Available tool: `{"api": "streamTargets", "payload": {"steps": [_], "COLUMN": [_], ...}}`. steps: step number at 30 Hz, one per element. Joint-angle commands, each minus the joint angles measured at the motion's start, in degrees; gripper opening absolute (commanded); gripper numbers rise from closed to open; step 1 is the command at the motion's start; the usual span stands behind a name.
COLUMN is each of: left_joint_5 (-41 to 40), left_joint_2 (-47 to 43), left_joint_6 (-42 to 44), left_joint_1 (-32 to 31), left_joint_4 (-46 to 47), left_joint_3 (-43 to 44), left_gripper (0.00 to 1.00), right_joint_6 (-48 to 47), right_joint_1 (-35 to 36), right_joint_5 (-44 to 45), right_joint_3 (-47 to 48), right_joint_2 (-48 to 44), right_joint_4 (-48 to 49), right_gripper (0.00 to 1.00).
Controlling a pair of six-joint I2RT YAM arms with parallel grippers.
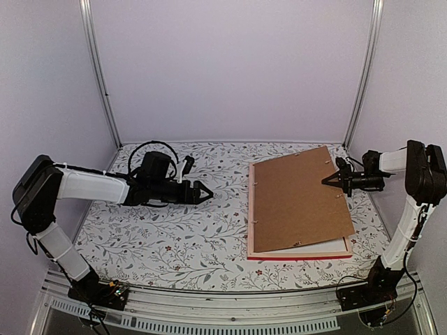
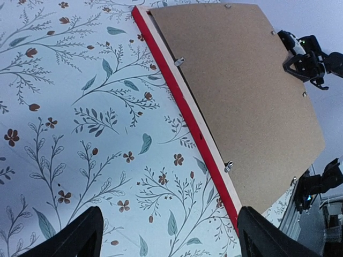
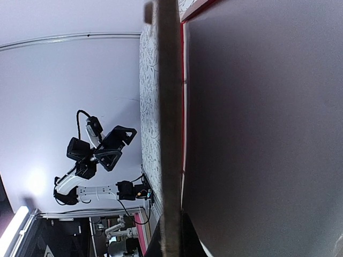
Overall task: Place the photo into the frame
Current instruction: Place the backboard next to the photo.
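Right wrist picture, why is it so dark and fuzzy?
Right wrist view: the thin brown backing board sits almost against the lens, so its edge blurs and the right half of the picture looks dim grey. Top view: evenly lit and sharp.

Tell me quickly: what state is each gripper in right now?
Left gripper: open, holding nothing.
Right gripper: shut on the edge of the backing board.

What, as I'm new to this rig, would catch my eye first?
The big brown backing board, lying askew on the red frame at the table's right, its right edge pinched in the right claw. Then the left claw, open above the floral tablecloth left of centre.
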Motion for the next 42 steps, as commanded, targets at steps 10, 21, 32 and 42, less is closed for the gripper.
{"api": "streamTargets", "payload": {"steps": [10,21,32,42], "left_joint_5": [-0.7,-0.9,-1.0,-1.1], "left_joint_2": [-0.1,0.0,0.0,-0.1], "left_joint_6": [0.4,0.3,0.3,0.1], "left_joint_1": [-0.7,-0.7,-0.7,-0.7], "left_joint_4": [0.7,0.4,0.0,-0.2], "left_joint_3": [-0.5,-0.2,-0.2,-0.2], "left_gripper": [0.89,0.89,0.89,0.89], "right_joint_6": [2.2,2.6,2.5,2.2], "right_joint_1": [1.7,2.1,2.1,2.4], "right_joint_5": [-4.1,-1.0,0.9,2.1], "right_joint_3": [0.5,0.0,-0.4,-0.1], "right_joint_2": [2.0,2.1,1.2,0.6], "right_joint_4": [2.8,2.6,2.1,1.1], "right_gripper": [0.0,0.0,0.07,0.04]}}
